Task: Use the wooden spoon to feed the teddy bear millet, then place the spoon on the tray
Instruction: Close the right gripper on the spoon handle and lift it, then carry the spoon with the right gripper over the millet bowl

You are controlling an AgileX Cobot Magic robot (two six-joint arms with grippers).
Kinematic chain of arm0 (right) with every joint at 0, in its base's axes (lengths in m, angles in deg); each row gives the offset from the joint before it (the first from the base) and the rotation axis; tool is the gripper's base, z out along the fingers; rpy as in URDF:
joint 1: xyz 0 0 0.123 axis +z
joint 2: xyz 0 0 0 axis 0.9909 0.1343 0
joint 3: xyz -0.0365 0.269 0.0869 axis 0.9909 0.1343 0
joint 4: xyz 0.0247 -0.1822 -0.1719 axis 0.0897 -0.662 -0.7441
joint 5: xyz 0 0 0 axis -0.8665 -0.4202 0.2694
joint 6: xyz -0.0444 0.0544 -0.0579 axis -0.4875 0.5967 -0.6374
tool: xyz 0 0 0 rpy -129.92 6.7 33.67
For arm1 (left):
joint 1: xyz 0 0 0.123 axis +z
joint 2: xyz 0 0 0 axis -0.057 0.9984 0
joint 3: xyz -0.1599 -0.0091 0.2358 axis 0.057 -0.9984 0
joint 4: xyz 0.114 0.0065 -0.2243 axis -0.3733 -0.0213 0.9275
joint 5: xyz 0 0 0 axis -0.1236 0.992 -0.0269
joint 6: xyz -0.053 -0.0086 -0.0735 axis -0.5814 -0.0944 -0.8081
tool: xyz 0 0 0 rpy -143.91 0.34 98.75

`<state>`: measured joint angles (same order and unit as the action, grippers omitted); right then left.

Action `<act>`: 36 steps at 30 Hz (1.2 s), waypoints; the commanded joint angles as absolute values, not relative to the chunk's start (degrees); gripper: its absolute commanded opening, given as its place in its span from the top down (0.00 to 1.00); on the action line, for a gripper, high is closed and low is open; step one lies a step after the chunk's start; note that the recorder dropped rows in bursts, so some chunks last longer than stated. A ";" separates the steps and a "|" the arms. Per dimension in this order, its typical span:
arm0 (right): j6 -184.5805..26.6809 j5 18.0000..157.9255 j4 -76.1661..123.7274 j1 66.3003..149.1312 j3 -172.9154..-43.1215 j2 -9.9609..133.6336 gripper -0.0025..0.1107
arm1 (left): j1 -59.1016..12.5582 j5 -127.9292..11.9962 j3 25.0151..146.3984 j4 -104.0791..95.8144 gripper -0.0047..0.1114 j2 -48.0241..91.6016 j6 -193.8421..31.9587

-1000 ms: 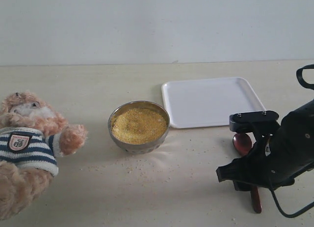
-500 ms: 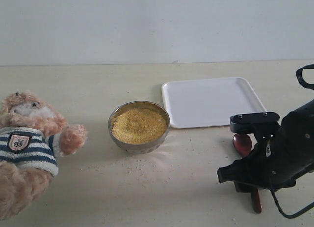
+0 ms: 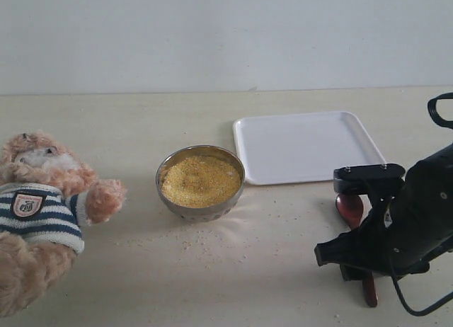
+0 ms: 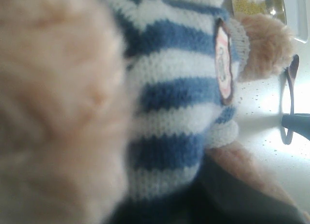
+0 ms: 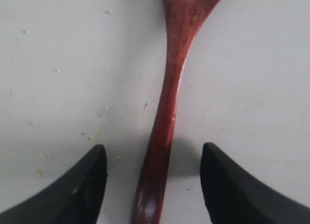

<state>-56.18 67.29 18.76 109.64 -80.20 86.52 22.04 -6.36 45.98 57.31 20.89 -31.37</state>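
1. Your right gripper has its fingers apart, one on either side of the handle of the wooden spoon, not clamped on it.
2. The spoon lies flat near the worktop's front right corner, its bowl end toward the tray.
3. The millet fills the steel bowl mid-worktop.
4. The teddy bear lies at the left edge; you cannot tell your left gripper's state.

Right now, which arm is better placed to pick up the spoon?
Right. The right gripper is open, its fingers either side of the wooden spoon handle. The left wrist view is filled by the teddy bear, across the steel bowl from the spoon.
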 commanded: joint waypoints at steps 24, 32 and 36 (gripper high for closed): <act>-61.33 62.61 18.81 110.87 -81.11 86.02 0.88 | 22.11 -5.97 45.81 58.55 0.89 20.33 -31.38; -72.36 41.72 15.42 110.87 -93.65 78.80 0.88 | 22.11 -5.97 45.81 58.55 0.89 20.33 -31.38; -78.25 33.09 15.42 111.41 -101.11 77.51 0.88 | 22.11 -5.97 45.81 58.55 0.89 20.33 -31.38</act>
<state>-74.07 39.03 15.94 110.92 -97.02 78.48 22.04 -6.36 45.98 57.31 20.89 -31.37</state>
